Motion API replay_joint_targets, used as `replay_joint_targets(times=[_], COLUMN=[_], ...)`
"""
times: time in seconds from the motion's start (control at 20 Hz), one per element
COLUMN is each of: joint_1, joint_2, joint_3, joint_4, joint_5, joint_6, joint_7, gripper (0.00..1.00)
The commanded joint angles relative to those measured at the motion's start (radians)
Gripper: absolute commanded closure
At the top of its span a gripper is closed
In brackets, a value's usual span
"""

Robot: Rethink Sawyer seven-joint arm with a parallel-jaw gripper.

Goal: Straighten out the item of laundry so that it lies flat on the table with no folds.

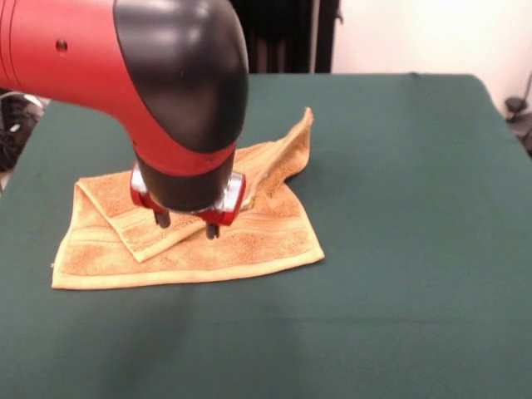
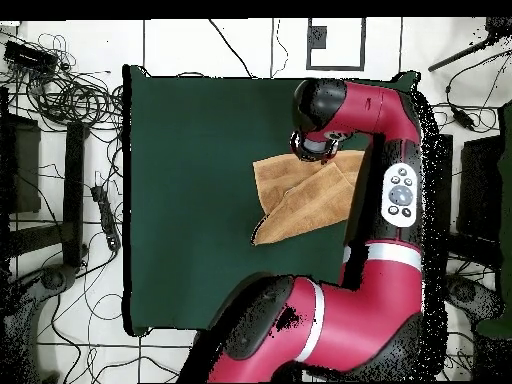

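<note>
- The orange-tan towel (image 1: 249, 245), soft, light and limp, should drag easily; the folded flap's free edge left of the tool (image 1: 184, 224) looks the best hold.
- It lies rumpled on the green desk (image 1: 416, 208), directly beneath the tool.
- Two fingertips stand apart, gripping nothing, at the cloth.

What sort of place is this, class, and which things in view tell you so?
Probably a robotics lab or test room: a red and black robot arm works a towel on a table covered in green cloth, and loose cables trail over the tiled floor around it.
</note>
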Motion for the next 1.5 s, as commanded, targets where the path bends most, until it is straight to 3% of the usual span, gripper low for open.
replay_joint_targets(times=[0.05, 0.65, 0.95, 1.2, 1.5], joint_1=[0.004, -0.031, -0.045, -0.048, -0.036], joint_2=[-0.063, -0.099, -0.087, -0.074, -0.044], joint_3=[0.057, 0.067, 0.087, 0.098, 0.110], joint_4=[0.278, 0.411, 0.407, 0.405, 0.333], joint_5=[0.008, -0.069, -0.090, -0.083, -0.045], joint_6=[-0.017, -0.155, -0.181, -0.224, -0.168], joint_7=[-0.215, -0.262, -0.256, -0.181, -0.119], gripper=[0.00, 0.00, 0.00, 0.00, 0.00])
